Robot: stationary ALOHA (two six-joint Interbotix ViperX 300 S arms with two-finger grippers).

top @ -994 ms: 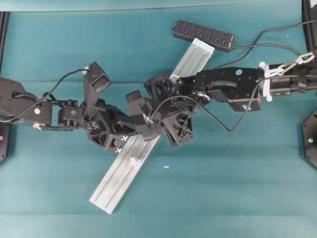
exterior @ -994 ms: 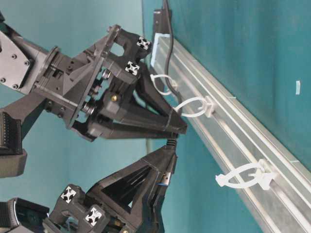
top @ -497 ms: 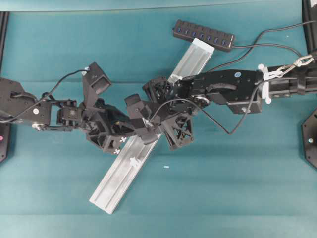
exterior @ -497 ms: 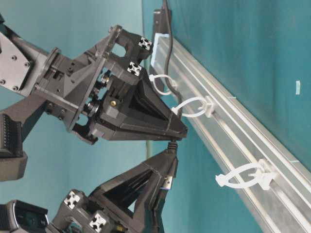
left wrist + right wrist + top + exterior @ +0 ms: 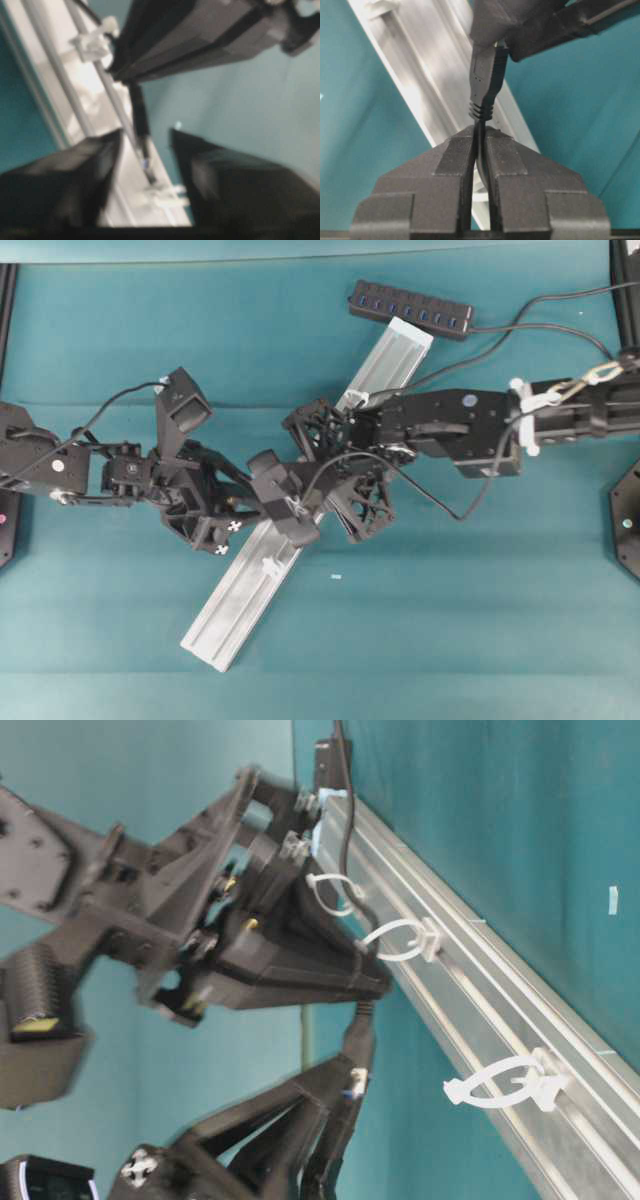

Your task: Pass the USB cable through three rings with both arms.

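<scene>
Handover of the USB cable (image 5: pixel 481 87) beside the rail (image 5: pixel 245 585)

From overhead the arms hide one of the three rings (image 5: pixel 395 940). The cable's plug is held up off the rail, over the teal counter (image 5: pixel 450 620). Right end effector (image 5: pixel 480 145) clamps the cable; left end effector (image 5: pixel 145 145) gapes wide, blurred, fingers either side.

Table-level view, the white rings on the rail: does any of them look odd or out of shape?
Yes. The ring nearest the camera is twisted into a crossed shape, while the middle ring and the far ring stand out from the rail as plain open loops.
</scene>
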